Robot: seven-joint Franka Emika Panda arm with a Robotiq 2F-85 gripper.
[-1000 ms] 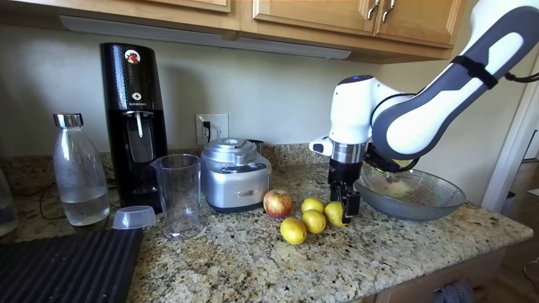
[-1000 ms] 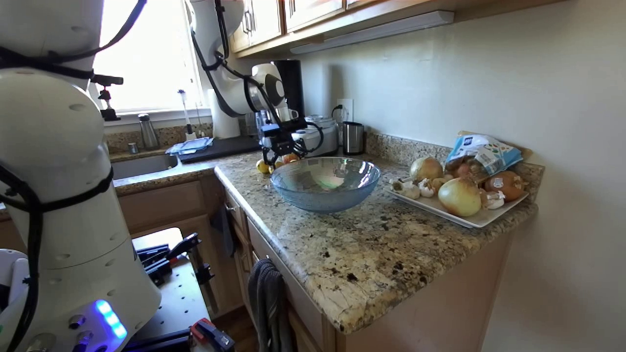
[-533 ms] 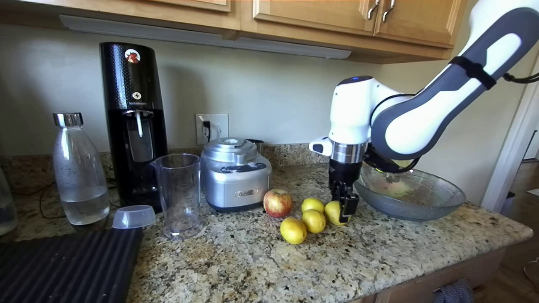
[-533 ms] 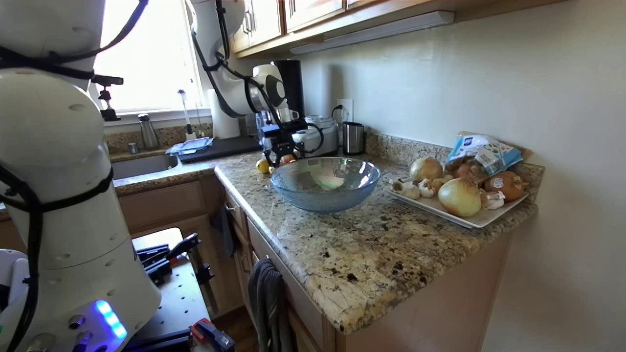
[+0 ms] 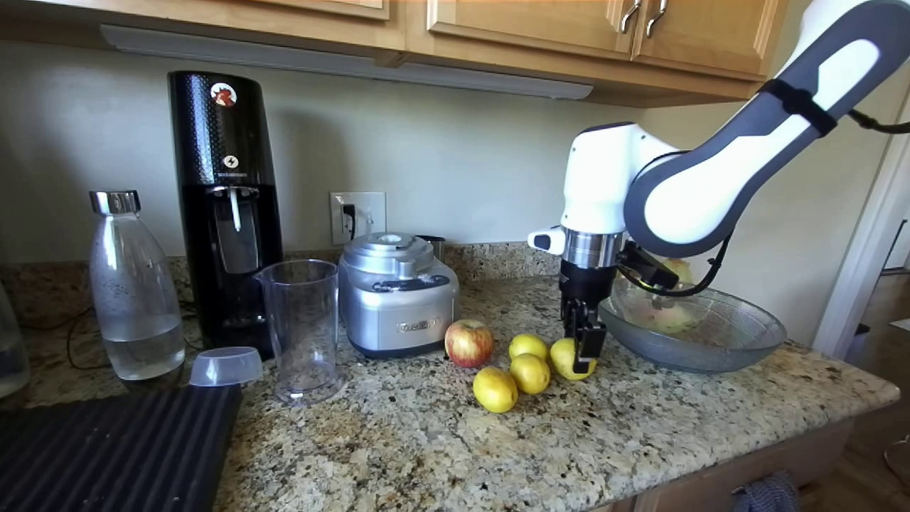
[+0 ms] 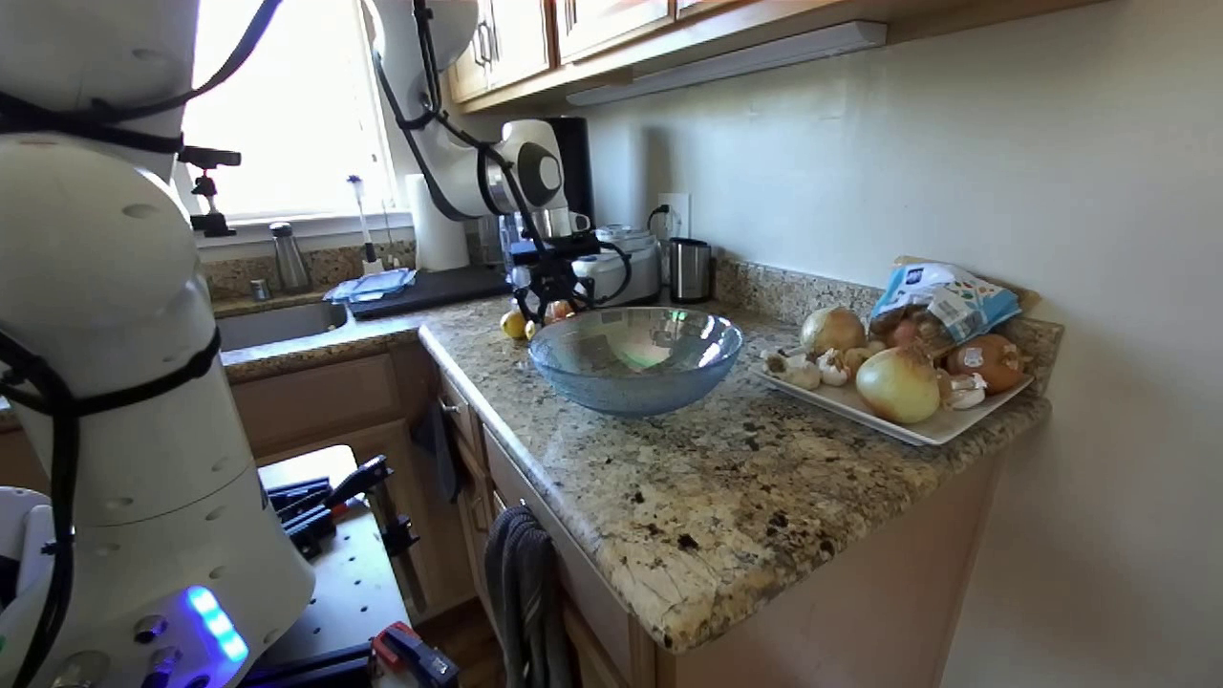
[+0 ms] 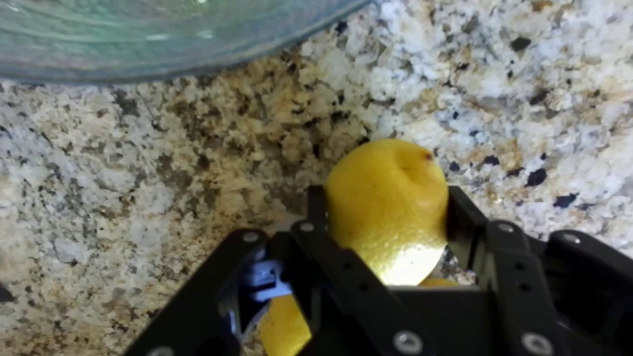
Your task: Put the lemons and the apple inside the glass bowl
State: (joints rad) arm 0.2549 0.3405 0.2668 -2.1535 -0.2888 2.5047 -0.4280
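My gripper (image 7: 387, 205) is shut on a lemon (image 7: 388, 178); both pads press its sides in the wrist view. In an exterior view this same lemon (image 5: 566, 358) is partly covered by a finger; whether it touches the counter I cannot tell. Three other lemons lie close by on its left: a back one (image 5: 528, 346), a middle one (image 5: 530, 375) and a front one (image 5: 495, 390). The red and yellow apple (image 5: 469, 343) sits left of them. Just right of the gripper stands the glass bowl (image 5: 700, 355), its wall (image 7: 188, 59) at the wrist view's top left.
A silver food processor (image 5: 402, 306) stands behind the apple, and a clear pitcher (image 5: 302, 334) stands left of it. Past the bowl, a white plate (image 6: 860, 409) carries onions and garlic. Overhead run the wooden cabinets (image 5: 526, 32). The counter's front edge (image 6: 535, 459) passes near the bowl.
The fingers have closed in on the lemon. Over the last half second, the wrist and that lemon have shifted slightly towards the bowl. The other fruits and the bowl have stayed put.
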